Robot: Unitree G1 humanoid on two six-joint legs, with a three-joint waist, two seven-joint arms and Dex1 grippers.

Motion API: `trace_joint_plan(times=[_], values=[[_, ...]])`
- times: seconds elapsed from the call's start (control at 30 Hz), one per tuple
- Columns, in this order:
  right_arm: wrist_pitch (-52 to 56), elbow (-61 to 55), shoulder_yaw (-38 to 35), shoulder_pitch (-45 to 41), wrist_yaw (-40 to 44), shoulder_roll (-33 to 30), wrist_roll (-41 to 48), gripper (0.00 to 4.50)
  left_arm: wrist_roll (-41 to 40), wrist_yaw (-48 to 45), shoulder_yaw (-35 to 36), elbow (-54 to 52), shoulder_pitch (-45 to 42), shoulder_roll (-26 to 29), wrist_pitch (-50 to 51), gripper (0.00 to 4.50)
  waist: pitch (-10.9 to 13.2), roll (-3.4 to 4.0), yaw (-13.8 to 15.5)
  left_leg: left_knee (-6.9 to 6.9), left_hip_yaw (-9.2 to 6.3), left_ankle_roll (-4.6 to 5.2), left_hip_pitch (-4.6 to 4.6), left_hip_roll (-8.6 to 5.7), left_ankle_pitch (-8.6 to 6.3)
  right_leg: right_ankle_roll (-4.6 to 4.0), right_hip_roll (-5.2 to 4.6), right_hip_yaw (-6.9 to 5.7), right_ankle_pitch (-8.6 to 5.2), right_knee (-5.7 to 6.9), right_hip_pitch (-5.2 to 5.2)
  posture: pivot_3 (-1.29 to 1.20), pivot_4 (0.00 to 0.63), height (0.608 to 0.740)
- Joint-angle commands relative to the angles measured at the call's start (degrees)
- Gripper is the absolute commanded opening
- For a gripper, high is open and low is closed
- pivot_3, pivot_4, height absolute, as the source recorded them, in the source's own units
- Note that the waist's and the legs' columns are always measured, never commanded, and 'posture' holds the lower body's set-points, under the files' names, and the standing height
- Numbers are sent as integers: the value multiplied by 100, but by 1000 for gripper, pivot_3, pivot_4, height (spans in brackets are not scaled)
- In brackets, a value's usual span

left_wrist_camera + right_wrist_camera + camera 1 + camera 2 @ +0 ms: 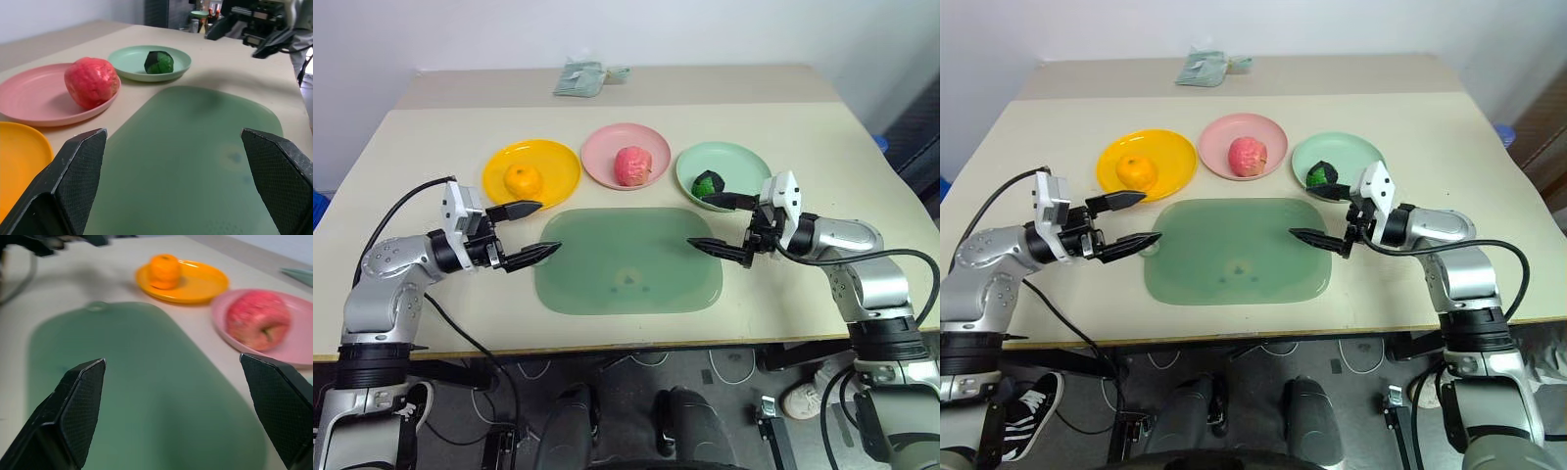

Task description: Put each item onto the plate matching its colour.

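Note:
The round orange fruit (523, 179) sits on the yellow-orange plate (558, 164). On the pink plate (607, 147) rests the pink-red apple (631, 164). The dark green-and-black lump (708, 183) lies on the pale mint green plate (744, 162). My left gripper (532, 231) hovers open at the left edge of the green mat (626, 259), just in front of the yellow plate, holding nothing. My right gripper (715, 223) is open too, empty, at the mat's right edge, close beside the lump and the mint plate. The plates stand in a row behind the mat.
A pale grey-green cloth bundle (580, 77) lies at the back of the table (822, 137). Black cables trail from both arms over the table's front edge (607, 345). A bare strip of tabletop runs between the mat and the front edge.

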Motion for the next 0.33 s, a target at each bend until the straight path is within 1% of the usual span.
trace_joint_plan(times=[0.03,0.2,0.33], values=[[-174,65,-195,-100,34,-135,-23,4478,20,9,-71,-131,-14,-49,-54,4500,0,0,19,0,-1,0,0,0,0,0,0,0,0,0,1,0,150,740],[34,-401,-259,320,-17,-301,11,4478,-60,-54,-48,-186,78,-37,19,4500,0,0,12,0,-1,0,-2,0,0,0,0,0,0,-2,1,0,150,740],[132,-502,-238,427,-63,-345,-14,4478,-91,-4,6,-269,229,-95,-31,4500,0,0,-3,0,0,0,-1,1,0,0,0,0,0,-1,0,0,150,740]])
